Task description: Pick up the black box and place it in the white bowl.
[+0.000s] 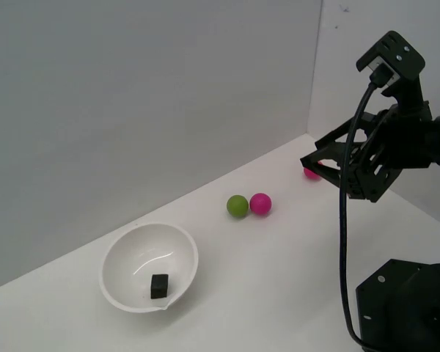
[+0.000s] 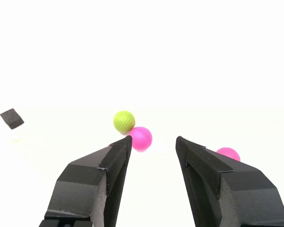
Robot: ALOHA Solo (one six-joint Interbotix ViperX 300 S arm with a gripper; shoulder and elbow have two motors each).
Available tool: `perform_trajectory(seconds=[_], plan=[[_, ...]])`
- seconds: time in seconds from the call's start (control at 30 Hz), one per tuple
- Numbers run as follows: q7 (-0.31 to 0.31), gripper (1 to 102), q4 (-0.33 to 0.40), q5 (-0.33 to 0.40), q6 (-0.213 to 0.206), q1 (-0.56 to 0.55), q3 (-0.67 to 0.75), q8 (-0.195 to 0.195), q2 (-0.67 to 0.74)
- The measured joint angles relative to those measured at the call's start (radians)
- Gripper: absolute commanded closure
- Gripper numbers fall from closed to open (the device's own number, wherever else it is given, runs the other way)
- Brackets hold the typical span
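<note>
The black box (image 1: 159, 285) sits inside the white bowl (image 1: 117, 253), on the bowl's floor toward its 5 o'clock side, resting flat. In the wrist view the black box (image 2: 11, 118) shows as a small dark square against the washed-out white, where the bowl's outline cannot be made out.

From the bowl, at about 2 o'clock in the exterior view, a green ball (image 1: 237, 206) and a pink ball (image 1: 260, 203) lie touching or just beside each other on the white table (image 1: 279, 279). Farther out along the same direction, a second pink ball (image 1: 310, 174) lies partly hidden behind the gripper (image 1: 319, 163).

The gripper (image 2: 153, 142) hangs above the table, well apart from the bowl, its 2 fingers spread with nothing between them. Nothing lies between the bowl and the balls.

Count: 1 black box, 1 white bowl, 1 green ball, 2 pink balls.
</note>
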Motion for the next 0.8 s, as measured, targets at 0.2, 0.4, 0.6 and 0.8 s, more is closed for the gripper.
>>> perform_trajectory(seconds=[0.2,0.4,0.6,0.8], plan=[[-0.002,52,0.044,0.041,-0.002,0.031,0.074,0.000,0.075],[-0.002,52,0.046,0.043,-0.002,0.034,0.080,0.000,0.081],[-0.002,52,0.049,0.051,-0.002,0.058,0.081,0.000,0.081],[-0.002,52,0.049,0.051,-0.002,0.069,0.081,0.000,0.081]])
